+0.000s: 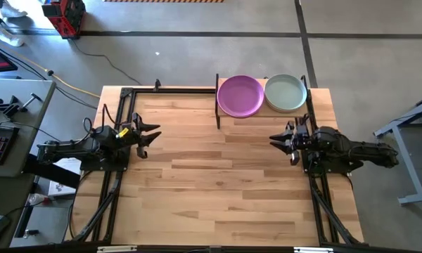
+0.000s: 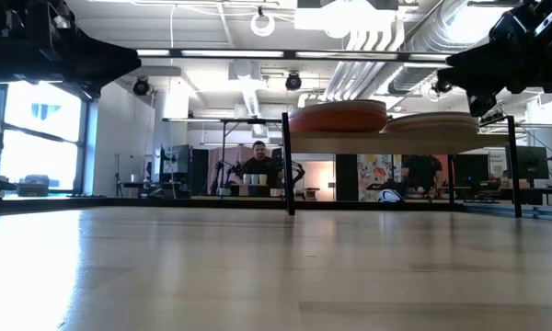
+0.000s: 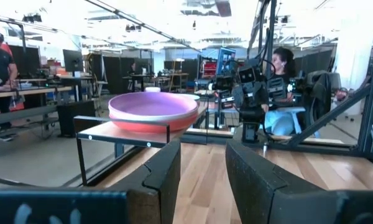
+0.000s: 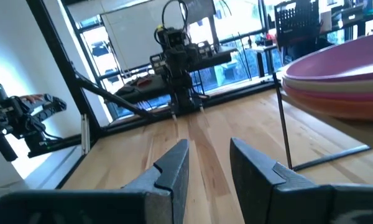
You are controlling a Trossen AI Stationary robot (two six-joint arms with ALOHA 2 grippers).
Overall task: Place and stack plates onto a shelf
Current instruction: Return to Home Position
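Two stacks of plates sit on the raised shelf [image 1: 261,112] at the table's far edge, right of centre. The left stack [image 1: 240,95] has a purple plate on top, with orange-red beneath it in the left wrist view [image 3: 153,112]. The right stack [image 1: 286,93] is topped by a pale green plate. In the low view both stacks [image 2: 339,117] rest on the shelf board above the tabletop. My left gripper [image 1: 149,136] hovers open near the table's left edge. My right gripper [image 1: 280,142] hovers open near the right edge, just in front of the shelf. Neither holds anything.
A black metal frame [image 1: 126,91] runs along the table's far-left corner and both sides. The shelf's thin black posts [image 1: 218,111] stand on the tabletop. A wide stretch of bare wooden tabletop [image 1: 218,183] lies between the arms. People stand in the room behind.
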